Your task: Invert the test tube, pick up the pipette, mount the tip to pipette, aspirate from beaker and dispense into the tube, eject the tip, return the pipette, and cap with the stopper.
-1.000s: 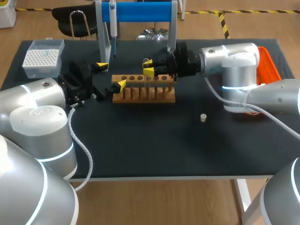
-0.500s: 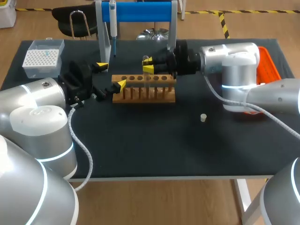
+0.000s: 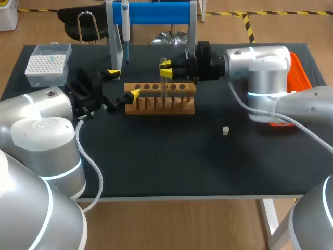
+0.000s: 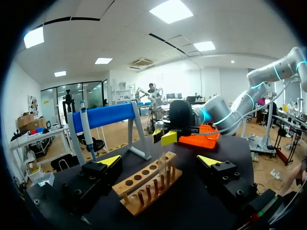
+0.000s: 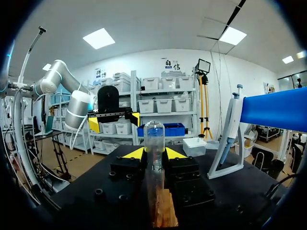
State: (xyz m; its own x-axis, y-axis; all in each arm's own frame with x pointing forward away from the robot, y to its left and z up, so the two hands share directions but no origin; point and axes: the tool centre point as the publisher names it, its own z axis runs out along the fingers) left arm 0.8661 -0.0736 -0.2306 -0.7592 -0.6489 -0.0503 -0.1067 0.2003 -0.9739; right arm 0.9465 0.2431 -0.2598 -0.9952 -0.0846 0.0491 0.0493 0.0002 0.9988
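A clear test tube (image 5: 154,143) stands upright, rounded end up, with my right gripper (image 5: 154,154) shut on it. Its lower end reaches down to the wooden rack (image 5: 163,214). In the head view that right gripper (image 3: 166,69) hangs over the rack (image 3: 159,100), just above its holes. My left gripper (image 3: 124,83) stands open at the rack's left end, empty; from its wrist the left gripper (image 4: 159,161) straddles the rack (image 4: 146,186). The pipette (image 3: 125,25) hangs on the blue stand (image 3: 156,12). A small white stopper (image 3: 226,130) lies on the mat.
A clear tip box (image 3: 48,63) sits at the back left of the table. An orange tray (image 3: 300,73) lies at the right edge behind my right arm. The stand's grey legs (image 3: 192,28) rise just behind the rack.
My right gripper has risen a little and drawn back, lifting the tube partway out of the rack. The left arm has stayed still.
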